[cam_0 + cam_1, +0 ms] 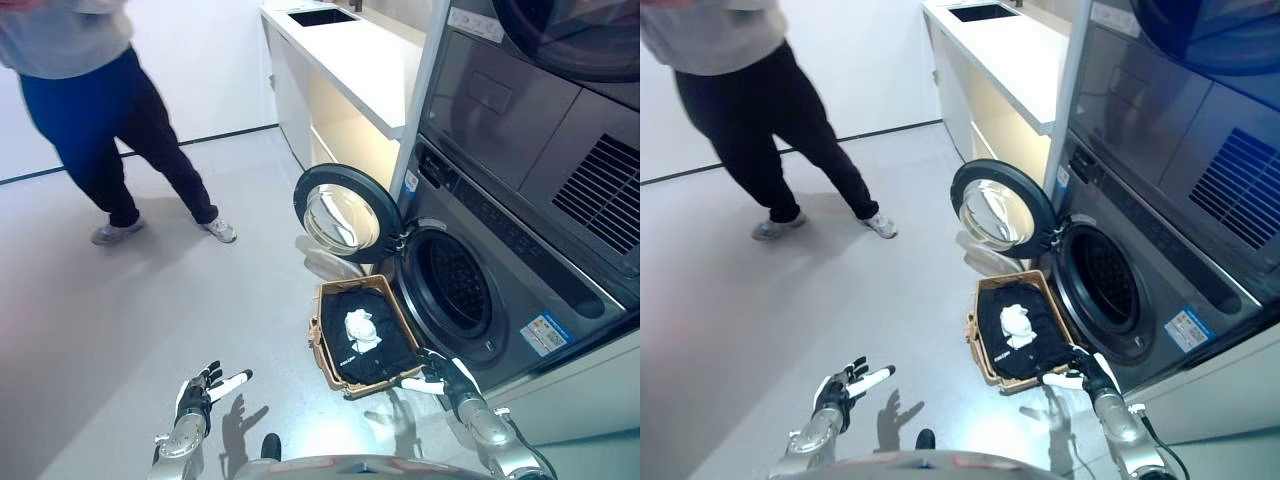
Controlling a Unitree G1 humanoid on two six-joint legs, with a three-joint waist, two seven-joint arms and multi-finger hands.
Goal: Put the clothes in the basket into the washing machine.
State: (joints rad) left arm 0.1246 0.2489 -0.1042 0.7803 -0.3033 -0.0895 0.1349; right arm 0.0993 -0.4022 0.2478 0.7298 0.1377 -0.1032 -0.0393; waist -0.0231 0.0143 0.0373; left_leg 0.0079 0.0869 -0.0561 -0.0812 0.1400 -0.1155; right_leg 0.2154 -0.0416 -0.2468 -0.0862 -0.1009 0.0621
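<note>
A tan basket (329, 366) stands on the floor in front of the washing machine (500, 270). It holds black clothes (372, 345) with a small white garment (361, 329) on top. The machine's round door (342, 213) is swung open to the left, and the dark drum (455, 281) shows. My right hand (440, 376) hovers at the basket's near right corner with its fingers spread open and holds nothing. Low in the view, left of the basket, my left hand (203, 392) is also open and apart from it.
A person (110, 110) in dark trousers stands at the far left on the grey floor. A white counter (350, 50) with a sink runs along the back. A dryer (560, 90) is stacked on top of the washing machine.
</note>
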